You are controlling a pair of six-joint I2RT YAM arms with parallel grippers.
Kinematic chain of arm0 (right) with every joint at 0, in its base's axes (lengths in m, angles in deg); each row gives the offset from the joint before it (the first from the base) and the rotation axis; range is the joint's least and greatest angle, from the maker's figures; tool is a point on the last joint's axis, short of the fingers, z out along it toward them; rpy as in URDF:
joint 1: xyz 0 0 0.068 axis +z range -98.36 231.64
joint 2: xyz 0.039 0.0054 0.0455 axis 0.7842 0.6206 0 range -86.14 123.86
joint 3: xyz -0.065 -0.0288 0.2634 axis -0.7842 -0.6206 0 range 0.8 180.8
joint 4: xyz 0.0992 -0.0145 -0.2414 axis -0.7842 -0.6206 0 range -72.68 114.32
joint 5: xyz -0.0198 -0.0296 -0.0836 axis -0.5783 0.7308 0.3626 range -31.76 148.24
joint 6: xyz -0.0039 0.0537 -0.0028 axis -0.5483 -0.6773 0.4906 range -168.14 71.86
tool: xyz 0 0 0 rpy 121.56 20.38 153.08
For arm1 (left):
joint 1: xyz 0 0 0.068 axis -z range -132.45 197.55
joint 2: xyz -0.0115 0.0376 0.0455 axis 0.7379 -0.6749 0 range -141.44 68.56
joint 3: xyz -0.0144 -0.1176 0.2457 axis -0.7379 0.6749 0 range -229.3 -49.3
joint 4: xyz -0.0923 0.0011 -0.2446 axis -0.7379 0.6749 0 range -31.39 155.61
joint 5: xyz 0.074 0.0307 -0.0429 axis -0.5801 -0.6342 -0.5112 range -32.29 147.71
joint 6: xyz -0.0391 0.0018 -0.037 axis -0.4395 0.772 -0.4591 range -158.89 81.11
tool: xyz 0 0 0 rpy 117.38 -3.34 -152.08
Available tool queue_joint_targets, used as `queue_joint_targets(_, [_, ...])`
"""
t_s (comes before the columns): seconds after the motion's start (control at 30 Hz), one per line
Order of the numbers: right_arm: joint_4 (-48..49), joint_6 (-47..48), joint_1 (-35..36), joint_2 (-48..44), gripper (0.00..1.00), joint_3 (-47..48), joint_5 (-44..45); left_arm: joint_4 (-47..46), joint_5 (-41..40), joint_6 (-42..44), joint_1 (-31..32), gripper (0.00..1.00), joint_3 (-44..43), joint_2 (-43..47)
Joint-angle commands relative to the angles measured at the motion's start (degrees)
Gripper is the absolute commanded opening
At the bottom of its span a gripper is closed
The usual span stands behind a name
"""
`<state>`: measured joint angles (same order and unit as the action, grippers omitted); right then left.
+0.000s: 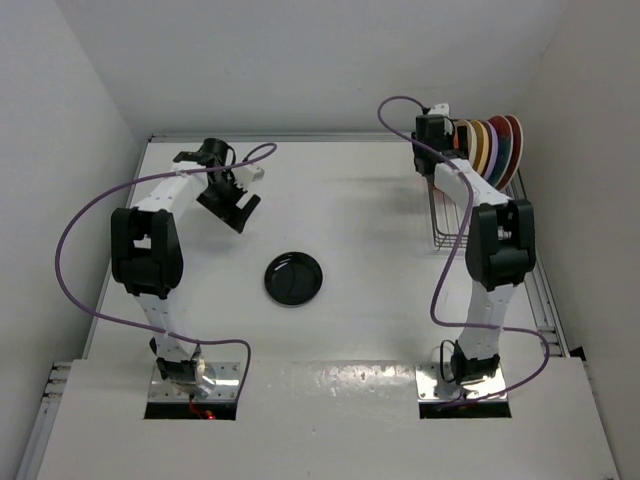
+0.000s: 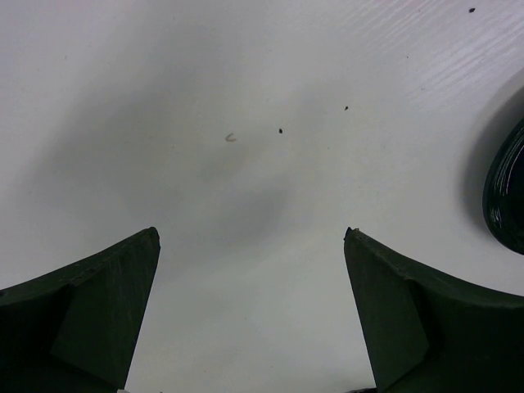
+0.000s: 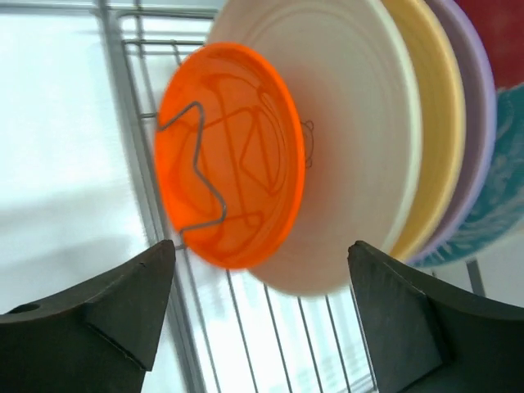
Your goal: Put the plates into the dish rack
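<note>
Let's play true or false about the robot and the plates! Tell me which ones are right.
1. The black plate lies flat on the table. True.
2. The left claw is holding a plate. False: it is open and empty, above bare table.
3. The orange plate stands on its edge in the dish rack. True.
4. Every plate is in the rack. False: the black plate is out on the table.
5. The right claw is open, right by the rack. True.
</note>
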<state>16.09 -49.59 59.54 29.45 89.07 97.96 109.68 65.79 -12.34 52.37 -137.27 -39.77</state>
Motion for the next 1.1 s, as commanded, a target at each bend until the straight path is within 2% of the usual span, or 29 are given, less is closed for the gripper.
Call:
queue_joint_targets(0.0, [-2.8, -3.5, 1.8, -10.5, 0.86, 1.4, -3.1, 0.4, 1.1, 0.4, -0.6, 0.99, 0.3, 2.6])
queue_joint_targets(0.03, [-4.8, -6.0, 2.1, -13.7, 0.86, 0.3, -3.8, 0.4, 1.1, 0.4, -0.6, 0.99, 0.3, 2.6])
queue_joint_targets(0.1, [-5.2, -9.5, 3.3, -18.6, 0.86, -4.2, -10.5, 0.4, 1.1, 0.4, -0.6, 0.99, 1.0, 3.7])
queue_joint_targets(0.17, [-4.3, -11.2, 6.1, -23.6, 0.86, -12.0, -25.3, -0.1, 0.5, -0.1, -0.6, 0.99, 1.7, 4.4])
queue_joint_targets(0.2, [-3.5, -11.6, 7.1, -25.9, 0.84, -13.7, -29.1, -0.6, -1.0, -0.1, -0.6, 0.99, 2.4, 4.4])
queue_joint_targets(0.23, [-3.7, -11.9, 9.5, -25.9, 0.84, -14.9, -37.0, -1.1, -1.8, -0.1, -0.6, 0.99, 3.1, 5.1])
queue_joint_targets(0.27, [-4.7, -12.1, 12.3, -25.4, 0.84, -17.3, -39.3, -1.1, -2.7, -0.7, -0.6, 0.99, 3.7, 5.8])
queue_joint_targets(0.3, [-5.2, -14.3, 13.4, -23.3, 0.84, -17.8, -48.8, -1.1, -4.5, -0.7, -0.6, 0.99, 4.2, 5.8])
queue_joint_targets(0.33, [-5.6, -15.8, 17.1, -22.3, 0.84, -18.3, -51.4, -1.7, -5.4, -0.7, -0.6, 0.99, 5.4, 7.0])
queue_joint_targets(0.37, [-5.5, -18.2, 18.2, -21.4, 0.86, -19.4, -53.9, -1.7, -6.3, -0.7, -0.6, 0.99, 6.2, 7.0])
queue_joint_targets(0.4, [-5.3, -20.0, 19.3, -17.7, 0.97, -19.3, -61.2, -1.7, -7.6, -1.3, -0.6, 0.99, 7.0, 8.0])
queue_joint_targets(0.53, [-2.9, -23.8, 26.1, -12.5, 0.96, -20.5, -62.7, -2.9, -8.7, -1.8, -0.6, 0.99, 13.1, 12.0])
queue_joint_targets(0.67, [2.8, -28.2, 26.6, -10.4, 0.82, -25.5, -63.2, -3.5, -8.7, -2.4, -0.6, 0.99, 17.4, 16.7])
queue_joint_targets(0.83, [5.2, -30.4, 27.5, -6.0, 0.65, -30.3, -66.1, -3.5, -8.7, -2.4, -0.6, 0.99, 21.3, 22.4])
queue_joint_targets(1.03, [15.4, -37.0, 27.4, -0.9, 0.55, -34.4, -71.0, -3.5, -9.2, -2.9, -0.6, 0.99, 23.5, 25.6])
queue_joint_targets(1.07, [17.5, -37.7, 27.3, 1.0, 0.47, -34.4, -71.1, -3.5, -9.2, -2.9, -0.6, 0.99, 24.1, 25.6])
